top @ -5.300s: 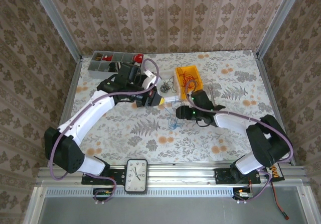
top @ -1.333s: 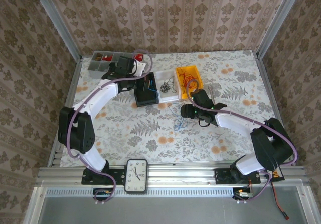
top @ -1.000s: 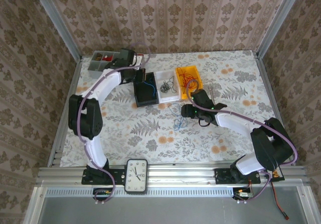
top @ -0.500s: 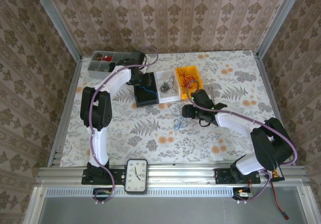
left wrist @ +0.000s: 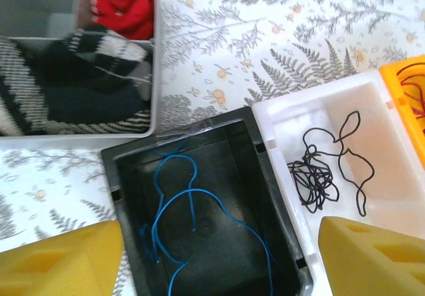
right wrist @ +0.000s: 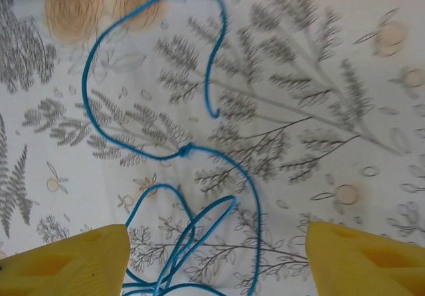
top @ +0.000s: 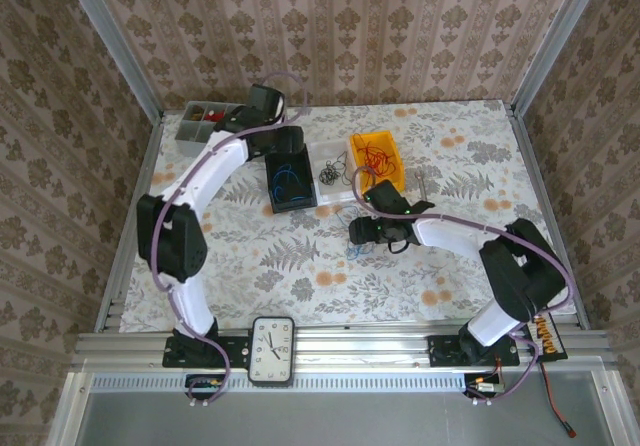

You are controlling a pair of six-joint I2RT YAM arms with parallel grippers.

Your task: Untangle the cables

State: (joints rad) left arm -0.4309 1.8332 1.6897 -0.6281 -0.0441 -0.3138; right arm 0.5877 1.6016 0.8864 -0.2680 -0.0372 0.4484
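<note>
Hovering with fingers (right wrist: 60,259) apart, the right claw (right wrist: 216,259) has a looped blue cable (right wrist: 182,151) on the counter (right wrist: 332,143) beneath it. Farther off, the left claw (left wrist: 219,256), also spread, hangs over a black bin (left wrist: 178,134) holding a second blue cable (left wrist: 190,191).

A black rectangular plastic bin (left wrist: 226,150) sits on the floral-print counter (left wrist: 279,37) with a thin blue cable (left wrist: 191,191) inside. Just beside it on the right, a white plastic tray (left wrist: 372,143) holds a tangled thin black cable (left wrist: 312,180), and an orange plastic bin (left wrist: 395,100) comes next. A grey compartment box (left wrist: 80,129) lies behind on the left. A second blue cable (right wrist: 182,151) lies loose in front.
</note>
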